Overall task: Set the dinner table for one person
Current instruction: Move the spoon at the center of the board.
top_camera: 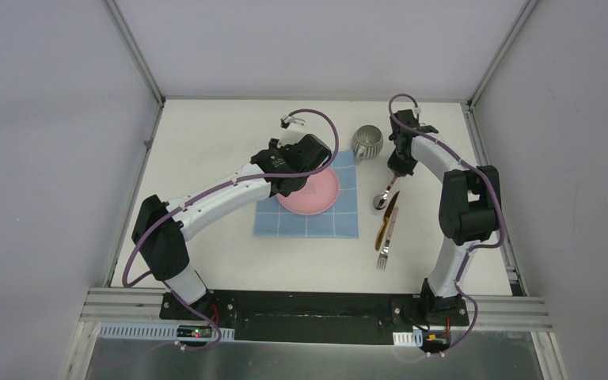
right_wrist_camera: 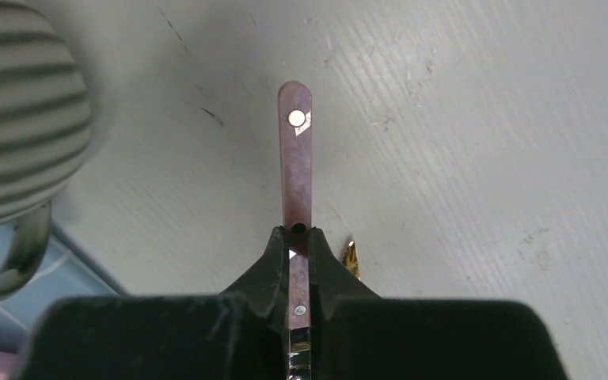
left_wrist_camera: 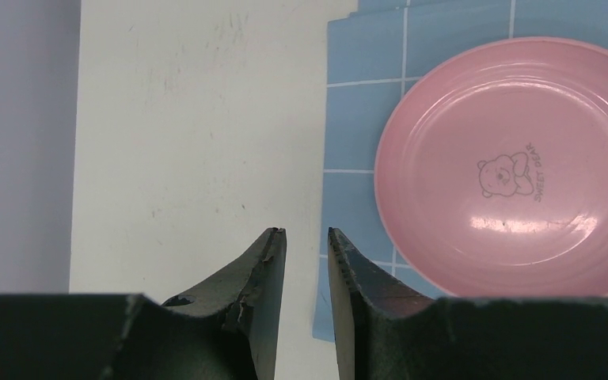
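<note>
A pink plate (top_camera: 317,196) with a bear print lies on a light-blue grid cloth (top_camera: 340,226) on the off-white dinner table (top_camera: 206,253). My left gripper (top_camera: 291,180) hovers over the plate's upper left edge. In the left wrist view the gripper (left_wrist_camera: 306,231) is narrowly open and empty, with the plate (left_wrist_camera: 514,166) to its right. My right gripper (top_camera: 398,169) is shut on the pink handle of a spoon (top_camera: 381,202), right of the cloth. In the right wrist view the gripper (right_wrist_camera: 297,229) pinches the spoon handle (right_wrist_camera: 295,158) just above the table.
A ribbed grey cup (top_camera: 368,141) stands at the cloth's far right corner and also shows in the right wrist view (right_wrist_camera: 16,119). A gold knife (top_camera: 380,233) and a fork (top_camera: 387,241) lie side by side right of the cloth, below the spoon. Aluminium rails edge the table.
</note>
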{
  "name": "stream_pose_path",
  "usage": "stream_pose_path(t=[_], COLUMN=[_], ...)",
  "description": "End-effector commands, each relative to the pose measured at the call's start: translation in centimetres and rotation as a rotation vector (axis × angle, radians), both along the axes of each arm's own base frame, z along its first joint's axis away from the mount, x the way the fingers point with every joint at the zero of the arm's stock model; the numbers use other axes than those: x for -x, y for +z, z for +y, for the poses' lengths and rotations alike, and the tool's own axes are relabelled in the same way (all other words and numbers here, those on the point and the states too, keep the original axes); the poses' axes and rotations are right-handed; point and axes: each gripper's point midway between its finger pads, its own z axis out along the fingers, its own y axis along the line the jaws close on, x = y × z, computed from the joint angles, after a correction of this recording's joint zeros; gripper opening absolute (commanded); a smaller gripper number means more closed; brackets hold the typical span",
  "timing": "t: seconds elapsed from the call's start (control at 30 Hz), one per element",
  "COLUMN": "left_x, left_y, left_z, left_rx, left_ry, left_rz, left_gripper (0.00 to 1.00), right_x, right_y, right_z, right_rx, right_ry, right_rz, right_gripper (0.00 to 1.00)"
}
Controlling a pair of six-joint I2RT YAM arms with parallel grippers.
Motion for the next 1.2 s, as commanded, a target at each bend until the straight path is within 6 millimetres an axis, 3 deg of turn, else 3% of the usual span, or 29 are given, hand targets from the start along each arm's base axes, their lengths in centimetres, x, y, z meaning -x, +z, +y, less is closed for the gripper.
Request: stream_pose_path(t=[0.0,0.23,0.7,0.77,0.87,1.03,1.17], left_x=[0.0,-0.1,-0.1,-0.1,-0.1,-0.2,-0.2], left_y=[1.6,1.4,1.1,1.0,0.8,0.6,0.5], left_z=[-0.3,-0.5,-0.2,-0.2,-0.2,-0.4,-0.5], left_rx=[0.015,0.01,-0.007,-0.009,-0.011,-0.011,-0.008], left_ry=[-0.007,-0.012,-0.005,-0.005,-0.006,-0.007,-0.01], left_rz=[-0.043,-0.039,-0.04,-0.038,-0.034,-0.029,-0.025], left_gripper=[0.28,0.28,0.29,0.29,0.29,0.3,0.31], right_x=[-3.1,-3.7,-5.2,-5.3,-5.3,-4.8,-4.4], right_y=[1.2,-0.6,-3.9,-3.6,-2.8,-0.5,1.8], right_z=[1.9,2.4,4.8,5.0,5.3,5.3,5.2], right_rx=[-0.215,-0.419,-0.562,-0.573,-0.577,-0.534,-0.512], right_ry=[-0.009,-0.06,-0.019,-0.003,0.027,0.076,0.101], right_rz=[-0.077,-0.063,-0.007,-0.018,-0.034,-0.075,-0.122], right_gripper=[0.0,0.0,0.0,0.02,0.15,0.33,0.4])
